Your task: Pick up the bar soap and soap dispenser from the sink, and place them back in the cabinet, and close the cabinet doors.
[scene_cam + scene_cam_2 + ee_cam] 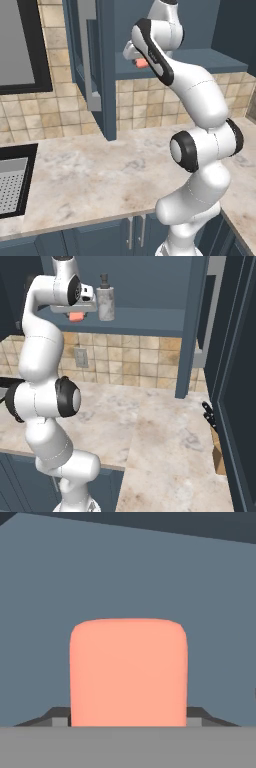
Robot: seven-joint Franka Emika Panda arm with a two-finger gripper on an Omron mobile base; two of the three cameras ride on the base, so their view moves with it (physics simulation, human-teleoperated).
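Two jaws (128, 722) half-spread, clamped on the bar soap (128, 672).

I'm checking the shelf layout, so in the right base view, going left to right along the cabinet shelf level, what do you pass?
Robot arm → bar soap in the pincer → soap dispenser → cabinet's blue upright → open cabinet door.
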